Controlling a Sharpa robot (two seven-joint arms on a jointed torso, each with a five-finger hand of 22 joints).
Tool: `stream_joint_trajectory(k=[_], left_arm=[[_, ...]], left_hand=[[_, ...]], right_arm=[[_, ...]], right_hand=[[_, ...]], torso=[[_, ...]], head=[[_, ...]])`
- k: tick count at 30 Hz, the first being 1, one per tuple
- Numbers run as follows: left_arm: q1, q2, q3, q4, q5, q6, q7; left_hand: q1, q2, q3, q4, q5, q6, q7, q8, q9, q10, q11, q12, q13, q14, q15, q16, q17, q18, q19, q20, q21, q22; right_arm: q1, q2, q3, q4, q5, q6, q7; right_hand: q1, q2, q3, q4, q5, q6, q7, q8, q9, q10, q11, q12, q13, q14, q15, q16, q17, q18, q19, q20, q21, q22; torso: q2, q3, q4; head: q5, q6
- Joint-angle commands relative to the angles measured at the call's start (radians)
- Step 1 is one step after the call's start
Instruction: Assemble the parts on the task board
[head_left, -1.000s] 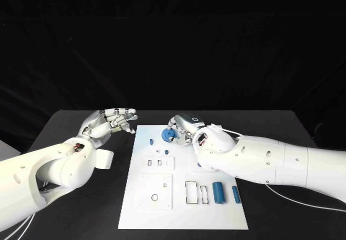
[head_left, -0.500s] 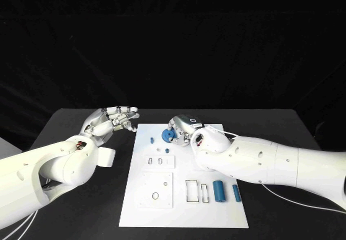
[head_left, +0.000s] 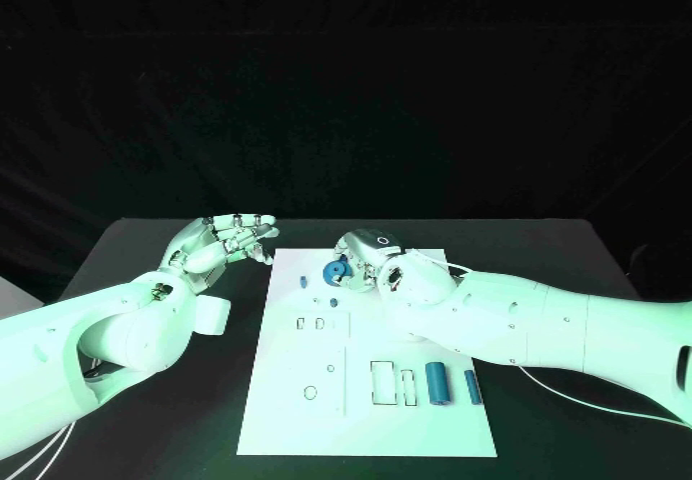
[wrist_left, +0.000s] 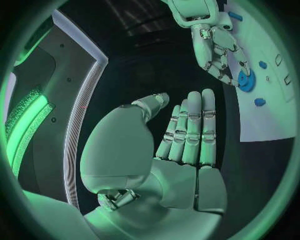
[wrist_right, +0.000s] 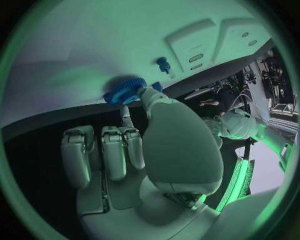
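Right hand pinches the toothed blue gear near the task board far edge; teeth visible from right wrist. Left hand released, flat-fingered, off the board's far-left corner.

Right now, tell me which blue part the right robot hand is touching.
The round blue gear at the board's far end, under the right robot hand; the other blue parts lie untouched.

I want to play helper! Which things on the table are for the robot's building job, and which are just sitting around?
For the job:
- white flat task board
- round blue gear part, pinched by the right hand
- small blue peg parts
- two blue cylinder parts

Just around:
- black table
- left hand, raised beside the board, holding nothing
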Motion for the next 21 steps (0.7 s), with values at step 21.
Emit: stream_joint_trajectory(k=[21], left_arm=[[0.001,-0.002,0.001,0.003,-0.005,0.018,0.002]], left_hand=[[0.000,0.006,0.005,0.000,-0.005,0.005,0.005,0.007,0.001,0.005,0.002,-0.001,0.002,-0.009,0.000,0.006,-0.002,0.012,-0.009,-0.001,0.003,0.001]], right_arm=[[-0.004,-0.026,-0.006,0.020,0.048,0.081,0.027]], right_hand=[[-0.119,0.046,-0.130,0.005,0.010,0.033,-0.005,-0.017,0.002,0.104,0.004,0.004,0.263,0.104,0.008,0.005,0.263,-0.007,0.105,0.013,0.004,0.263]], torso=[[0.000,-0.0002,-0.0003]], head=[[0.003,-0.002]])
